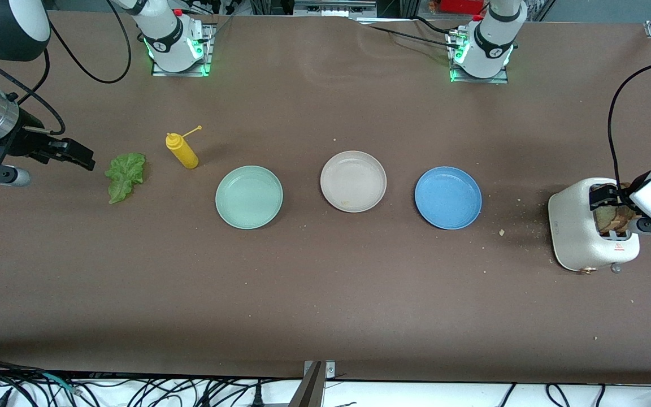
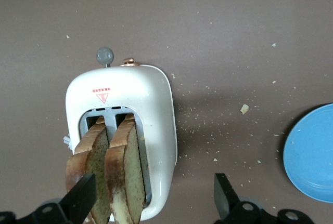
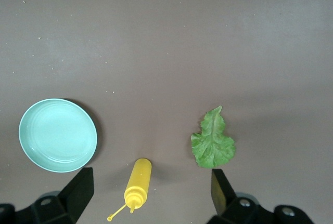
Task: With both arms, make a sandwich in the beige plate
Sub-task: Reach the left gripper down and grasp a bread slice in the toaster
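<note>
**Two bread slices in the toaster, beige plate bare**

Two slices of bread (image 2: 112, 174) stand upright in the slots of the white toaster (image 1: 580, 229), side by side. The toaster sits at the left arm's end of the table, with crumbs (image 2: 243, 109) scattered on the brown table (image 1: 325, 294) around it.

The beige plate (image 1: 353, 181) has nothing big on it. It lies in the middle of a row of three plates — the green plate (image 1: 249, 196) is beside it toward the right arm's end, and the blue plate (image 1: 448, 197) is beside it toward the left arm's end. The three plates do not touch.

The lettuce leaf (image 1: 124, 176) lies flat on the table near the right arm's end. A yellow sauce bottle (image 1: 182, 150) lies between the leaf and the green plate, a bit farther from the front camera than both.

The left gripper (image 2: 153, 198) hangs over the toaster with its fingers wide apart — one finger (image 2: 80, 197) is over the outer slice, and the other slice is between the fingers. It grips nothing.

The right gripper (image 3: 148, 193) hangs over the table next to the leaf, fingers spread and holding nothing.
</note>
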